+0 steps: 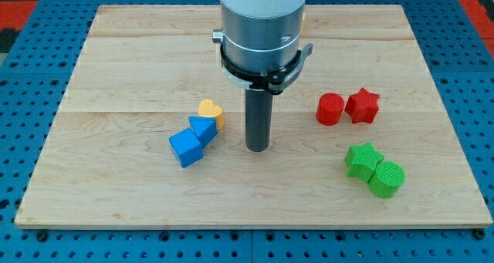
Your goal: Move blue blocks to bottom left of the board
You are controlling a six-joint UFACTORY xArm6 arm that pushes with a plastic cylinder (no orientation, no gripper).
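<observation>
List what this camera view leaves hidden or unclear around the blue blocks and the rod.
- Yellow heart-shaped block: its lower part is hidden by the blue triangular block in front.
- Blue cube block and the triangular one: touching or just close cannot be told.
- Yellow sliver at the view's top: mostly hidden by the grey arm housing.
- My tip: contact with the wooden board is unclear.

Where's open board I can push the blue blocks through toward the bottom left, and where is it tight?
The board is bare from the blue cube to the view's left and bottom edges. Tight spot: the blue triangular block touches the cube and the yellow heart, with my tip just to their right. Red and green blocks crowd the right.
</observation>
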